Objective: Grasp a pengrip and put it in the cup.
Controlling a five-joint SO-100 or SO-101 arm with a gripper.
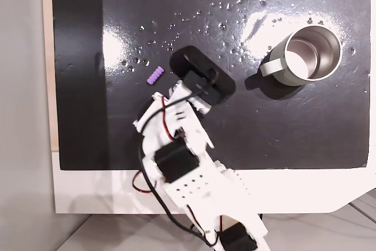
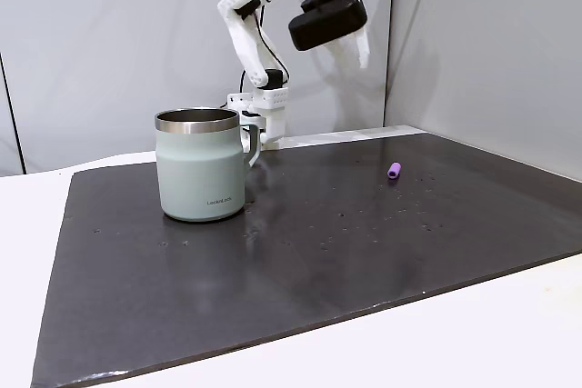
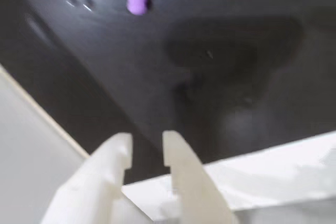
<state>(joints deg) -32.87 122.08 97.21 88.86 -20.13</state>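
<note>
While lying apart, one pengrip (image 1: 154,76), one cup (image 1: 309,57)

Cup (image 1: 311,52): bright bare metal inside and at the rim; in a fixed view (image 2: 200,174) the outer wall reads as a smooth, pale grey-green matt coat, with a pale handle. Pengrip (image 1: 154,76): light purple, ribbed and bumpy, soft-looking rubber. Mat (image 1: 235,127): black, glossy, throwing strong glare, with scattered small bright specks. Gripper (image 3: 147,145): white matt plastic fingers. Table (image 1: 88,195): white and smooth.
</note>
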